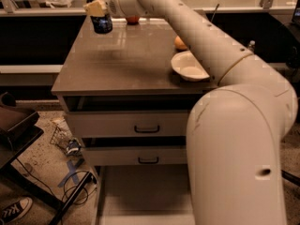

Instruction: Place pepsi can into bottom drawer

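The pepsi can (101, 22), dark blue with a silver top, hangs above the far left corner of the cabinet top (126, 64); its shadow lies on the surface below. My gripper (97, 8) is shut on the can's upper part, and the white arm reaches in from the lower right. The bottom drawer (140, 191) stands pulled out at the foot of the cabinet, a pale grey shallow tray, partly covered by my arm.
A white bowl (189, 67) and an orange fruit (180, 42) sit at the top's right side. Another orange object (133, 18) lies at the back. Two upper drawers with black handles (146, 129) are slightly ajar. Cables, a shoe (14, 210) and clutter lie on the floor at left.
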You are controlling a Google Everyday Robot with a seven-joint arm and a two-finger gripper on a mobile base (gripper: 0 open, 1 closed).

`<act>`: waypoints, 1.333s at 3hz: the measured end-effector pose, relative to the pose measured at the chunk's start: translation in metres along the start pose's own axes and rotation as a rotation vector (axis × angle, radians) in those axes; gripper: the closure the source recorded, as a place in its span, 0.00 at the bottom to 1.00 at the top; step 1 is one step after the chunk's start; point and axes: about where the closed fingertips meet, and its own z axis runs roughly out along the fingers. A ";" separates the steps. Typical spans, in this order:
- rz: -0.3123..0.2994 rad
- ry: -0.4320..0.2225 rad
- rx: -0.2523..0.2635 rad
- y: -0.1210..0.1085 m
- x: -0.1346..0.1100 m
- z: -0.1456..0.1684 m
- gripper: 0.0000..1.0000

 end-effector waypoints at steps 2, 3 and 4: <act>-0.095 -0.082 0.159 0.072 -0.090 -0.126 1.00; -0.109 -0.058 0.195 0.130 -0.072 -0.183 1.00; -0.062 0.011 0.215 0.150 -0.005 -0.204 1.00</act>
